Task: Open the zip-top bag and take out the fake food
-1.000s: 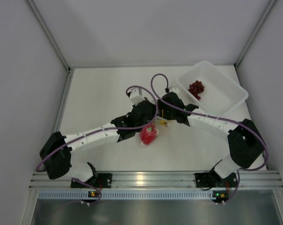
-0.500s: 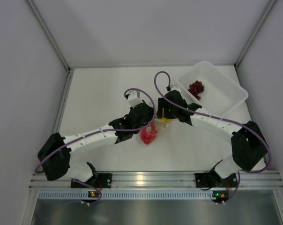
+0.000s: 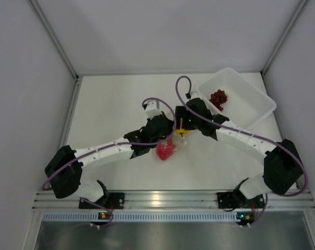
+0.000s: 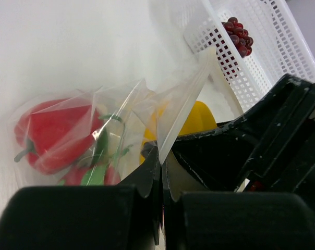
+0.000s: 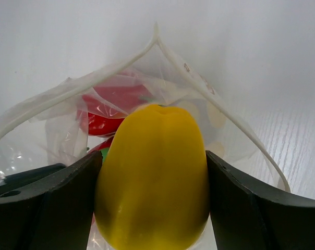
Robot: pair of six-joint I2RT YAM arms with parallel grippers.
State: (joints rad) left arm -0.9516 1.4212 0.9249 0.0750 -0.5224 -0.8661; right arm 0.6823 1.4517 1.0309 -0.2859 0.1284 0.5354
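Right wrist view: the right gripper (image 5: 152,161) clamps the yellow pepper (image 5: 155,208) at the gaping mouth of the bag (image 5: 58,130), with the red pepper (image 5: 103,117) behind it inside. The left gripper (image 4: 160,169) is pinched tight on the bag's rim, and the right one's black body hides much of the opening from that side. Grapes (image 4: 239,37) lie in the white basket (image 4: 285,49) just beyond, on the table (image 3: 110,104). From above, both wrists cover most of the bag.
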